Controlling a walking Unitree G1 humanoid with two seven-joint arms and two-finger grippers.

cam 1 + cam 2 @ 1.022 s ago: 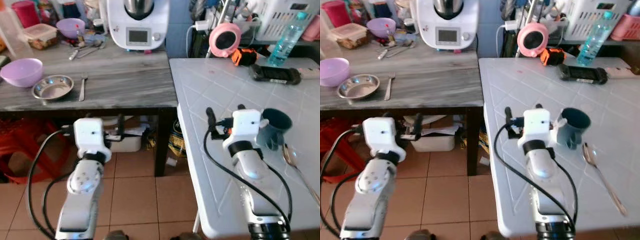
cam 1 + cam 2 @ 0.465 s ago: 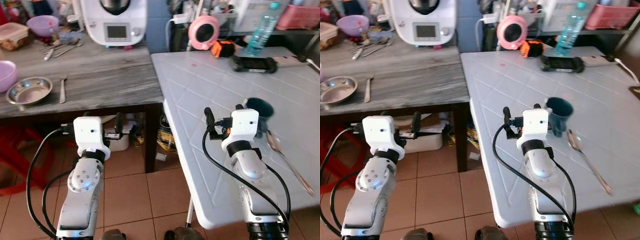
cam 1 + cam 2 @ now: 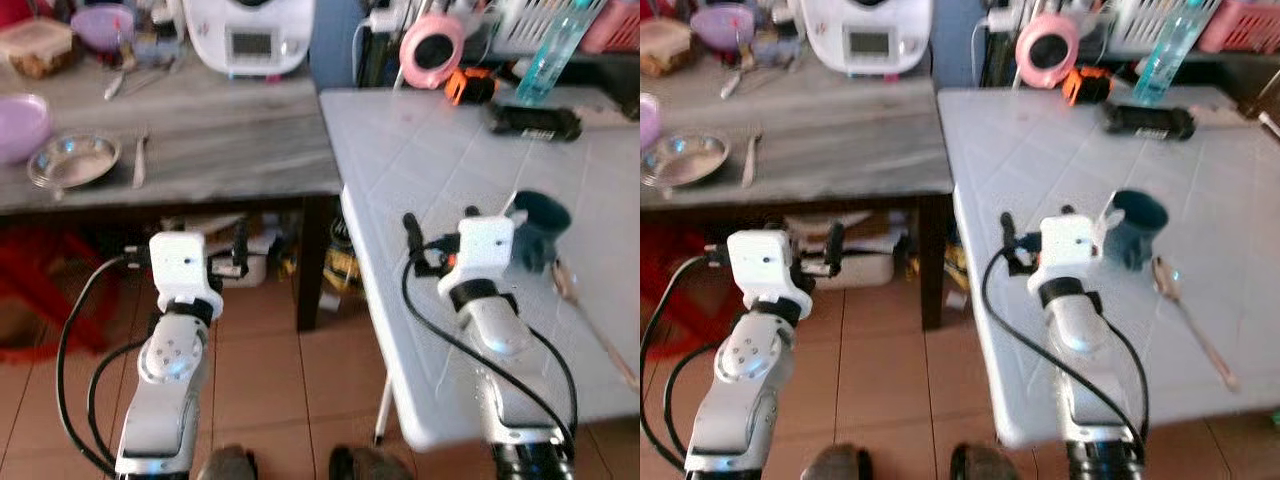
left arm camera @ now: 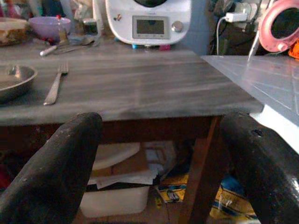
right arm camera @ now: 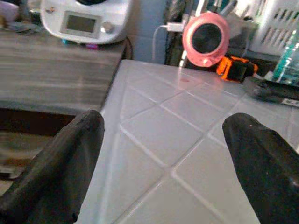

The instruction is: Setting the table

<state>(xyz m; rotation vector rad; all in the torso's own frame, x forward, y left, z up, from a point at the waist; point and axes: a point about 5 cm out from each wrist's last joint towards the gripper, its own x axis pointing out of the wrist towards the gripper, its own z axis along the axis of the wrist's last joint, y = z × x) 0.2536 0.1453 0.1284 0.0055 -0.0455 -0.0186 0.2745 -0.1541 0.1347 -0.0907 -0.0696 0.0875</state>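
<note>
Right gripper [image 3: 438, 222], fingers spread wide and empty at centre frame over the white table [image 3: 420, 170], hovers beside the dark cup [image 3: 538, 226] and spoon [image 3: 590, 325]; a careless sweep risks toppling the cup.

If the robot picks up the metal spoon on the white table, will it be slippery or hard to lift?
The spoon looks like polished metal, so it may slip between the right claw fingers. It lies flat on the smooth white table, so getting under it is probably awkward. It seems stiff and light, unlikely to bend or roll.
</note>
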